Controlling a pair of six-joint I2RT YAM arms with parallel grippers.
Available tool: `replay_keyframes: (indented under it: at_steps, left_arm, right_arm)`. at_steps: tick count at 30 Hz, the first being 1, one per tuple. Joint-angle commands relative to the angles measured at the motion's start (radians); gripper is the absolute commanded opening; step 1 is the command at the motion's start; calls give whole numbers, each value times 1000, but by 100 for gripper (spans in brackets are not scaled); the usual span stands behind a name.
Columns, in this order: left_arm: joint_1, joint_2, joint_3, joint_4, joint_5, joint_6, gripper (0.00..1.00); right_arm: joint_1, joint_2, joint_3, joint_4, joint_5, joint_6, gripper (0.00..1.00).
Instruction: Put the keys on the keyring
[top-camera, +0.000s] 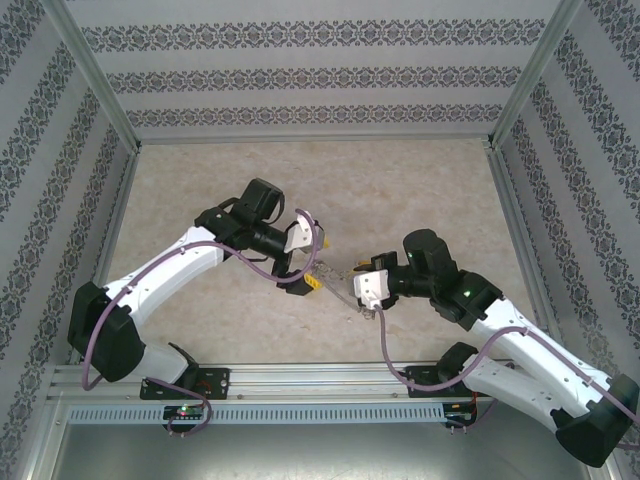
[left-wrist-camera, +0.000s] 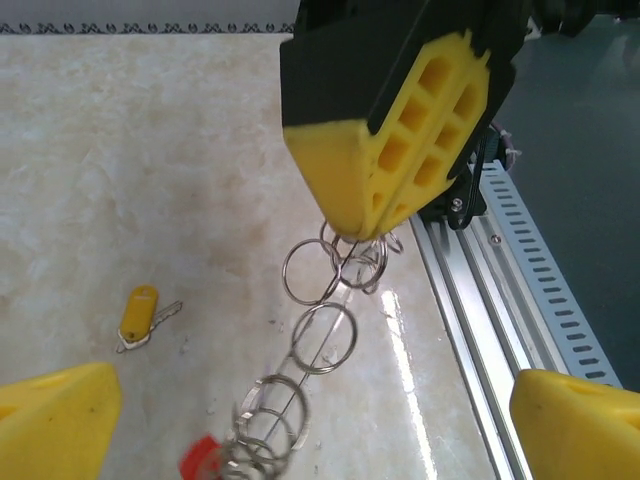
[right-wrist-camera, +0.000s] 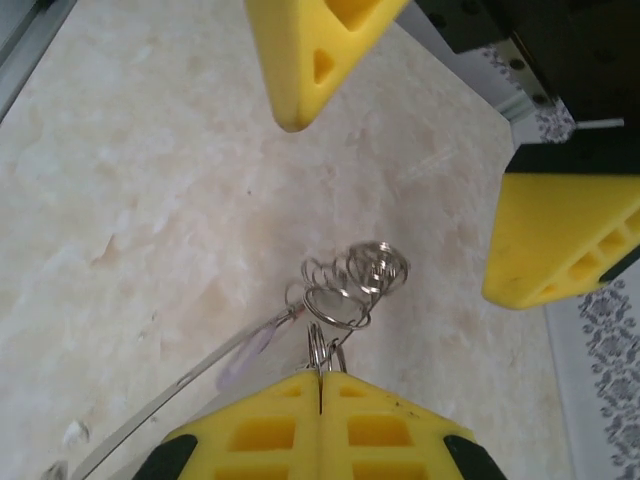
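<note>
One end of the keyring (right-wrist-camera: 372, 268) is pinched in the right gripper (right-wrist-camera: 320, 385), whose yellow fingertips are pressed together on a small silver link. In the right wrist view the bunched links sit at 12 o'clock from that pinch. A thin silver band with a pale, blurred piece on it trails off toward 8 o'clock; whether that piece is a key is not clear.

In the left wrist view the linked rings run from the pinch toward 7 o'clock, down to the bottom edge. A red key (left-wrist-camera: 199, 461) shows there at the chain's lower end. Whether it is on the ring cannot be told. The orange-yellow key (left-wrist-camera: 139, 315) lies flat on the table (left-wrist-camera: 150, 150), apart from the rings at about 9 o'clock.

The left gripper (top-camera: 310, 265) faces the rings with its jaws wide apart, holding nothing; one yellow fingertip (left-wrist-camera: 55, 425) sits on each side of the chain.

From above, the two grippers meet near the middle of the table, the right one at 4 o'clock from the left. An aluminium rail (left-wrist-camera: 510, 280) borders the table at 3 o'clock from the rings in the left wrist view.
</note>
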Motion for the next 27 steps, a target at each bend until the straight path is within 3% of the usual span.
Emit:
replay_keyframes:
  at_steps: [1, 7, 10, 12, 15, 18, 27]
  left_arm:
    - [16, -88, -57, 139, 27, -44, 100]
    - [10, -194, -254, 529, -113, -281, 100]
    - [-17, -185, -294, 545, -148, -264, 100]
    - [-37, -167, -307, 539, -181, -240, 86]
    - [-62, -145, -344, 591, -239, -229, 52]
    - [-78, -128, -390, 693, -254, -238, 38]
    - [-114, -72, -404, 715, -232, -155, 28]
  right_arm:
    - [-16, 5, -37, 173, -35, 181, 0]
    - [-50, 35, -98, 317, -37, 381, 0]
    - [-67, 63, -111, 327, -90, 404, 0]
    - [-74, 78, -123, 348, -124, 420, 0]
    - [-80, 101, -140, 387, -140, 436, 0]
    - [-85, 117, -155, 415, -158, 443, 0]
    - [-101, 132, -198, 475, -187, 453, 0]
